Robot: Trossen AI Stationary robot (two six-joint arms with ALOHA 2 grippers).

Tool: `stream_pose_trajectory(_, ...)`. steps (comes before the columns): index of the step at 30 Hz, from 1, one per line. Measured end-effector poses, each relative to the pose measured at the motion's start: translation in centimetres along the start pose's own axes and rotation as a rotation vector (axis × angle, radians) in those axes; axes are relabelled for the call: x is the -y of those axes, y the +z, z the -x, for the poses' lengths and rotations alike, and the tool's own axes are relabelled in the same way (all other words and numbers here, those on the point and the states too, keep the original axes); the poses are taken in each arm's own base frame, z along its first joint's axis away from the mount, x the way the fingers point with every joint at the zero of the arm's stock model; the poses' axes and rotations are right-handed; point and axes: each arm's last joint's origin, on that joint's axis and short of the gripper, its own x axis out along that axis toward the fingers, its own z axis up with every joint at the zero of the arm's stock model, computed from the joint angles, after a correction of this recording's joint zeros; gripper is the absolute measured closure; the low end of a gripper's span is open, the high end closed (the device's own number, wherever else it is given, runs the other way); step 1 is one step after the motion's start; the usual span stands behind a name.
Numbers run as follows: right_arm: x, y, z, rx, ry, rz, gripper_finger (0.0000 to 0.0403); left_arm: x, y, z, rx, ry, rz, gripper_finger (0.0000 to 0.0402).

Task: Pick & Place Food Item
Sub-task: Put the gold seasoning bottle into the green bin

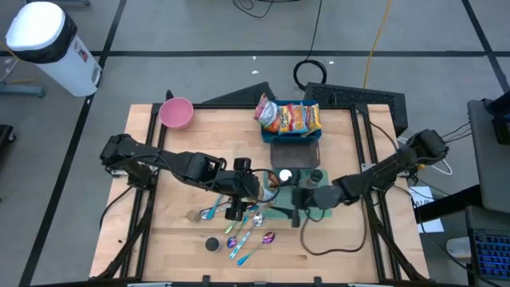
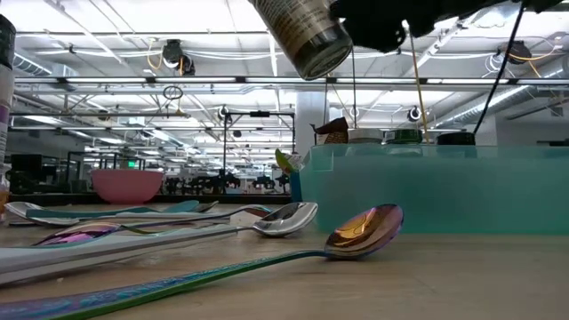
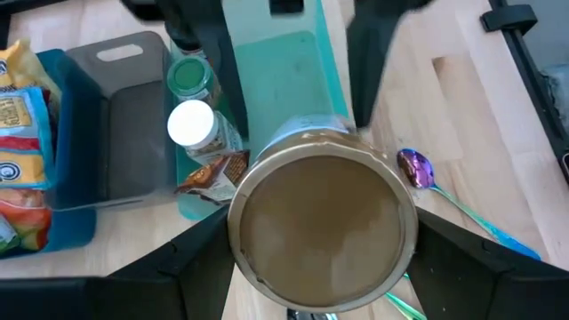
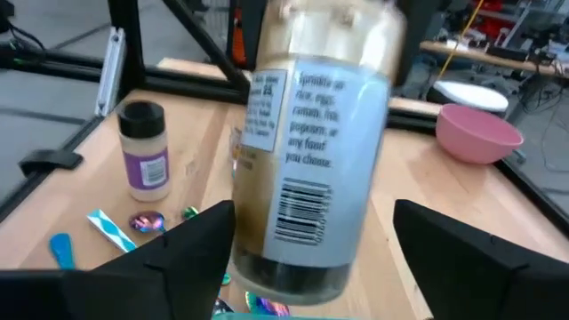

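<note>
1. Wooden desk [image 1: 175, 231] stands on a grey floor, with a white bin [image 1: 48, 44] beyond its far left corner.
2. Near the desk's middle, the left hand [image 3: 320, 267] grips a brown-lidded seasoning jar [image 3: 322, 227], raised off the surface and tilted.
3. Opposite it, the right hand [image 4: 311, 240] has its fingers spread on either side of the same jar, not clearly pressing it.
4. Below them lies a teal tray [image 1: 287, 209] holding three small bottles [image 3: 191, 102].
5. Colourful spoons [image 1: 247, 231] lie scattered toward the near edge.
6. A blue bin [image 1: 293, 137] of snack packets sits by the far edge; a pink bowl [image 1: 176, 112] sits at the far left corner.
</note>
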Motion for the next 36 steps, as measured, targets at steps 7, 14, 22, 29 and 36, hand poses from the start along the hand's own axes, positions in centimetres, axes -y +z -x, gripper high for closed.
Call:
stream_pose_trajectory(7,0.3,-0.2,-2.5,-0.030,0.032,-0.013,0.0074,-0.1,0.1,0.0,0.014,0.022,0.000,0.0127)
stream_pose_trajectory(14,1.2,-0.2,-2.8,-0.043,0.003,-0.050,0.0115,-0.2,0.2,0.0,0.021,0.042,-0.012,0.0127)
stream_pose_trajectory(22,2.3,1.4,-0.2,-0.095,0.006,-0.089,0.0133,-0.5,-0.1,1.9,0.058,0.002,0.021,0.0061)
stream_pose_trajectory(29,2.0,1.1,3.2,-0.108,-0.040,-0.084,0.0133,0.0,-3.0,3.0,0.310,-0.017,-0.024,0.0054)
stream_pose_trajectory(36,2.1,1.8,5.8,0.069,-0.121,-0.092,0.0133,-0.6,-7.9,0.1,0.713,0.010,0.072,0.0111)
